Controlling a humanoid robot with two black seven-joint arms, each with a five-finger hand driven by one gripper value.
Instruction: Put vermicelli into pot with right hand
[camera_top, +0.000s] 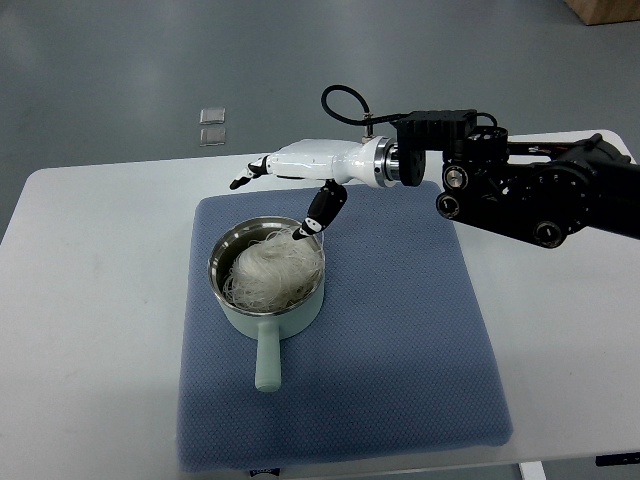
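A pale green pot (268, 312) with a steel inside stands on a blue mat (400, 330), handle toward the near edge. A bundle of white vermicelli (272, 272) lies inside the pot. My right hand (290, 190) reaches in from the right and hovers just above the pot's far rim. Its fingers are spread toward the left, and its thumb (318, 215) points down at the top of the vermicelli. The hand holds nothing. The left arm is out of view.
The blue mat lies on a white table (90, 300). Two small clear squares (211, 124) lie on the grey floor beyond the table. My black forearm (530, 195) spans the table's far right.
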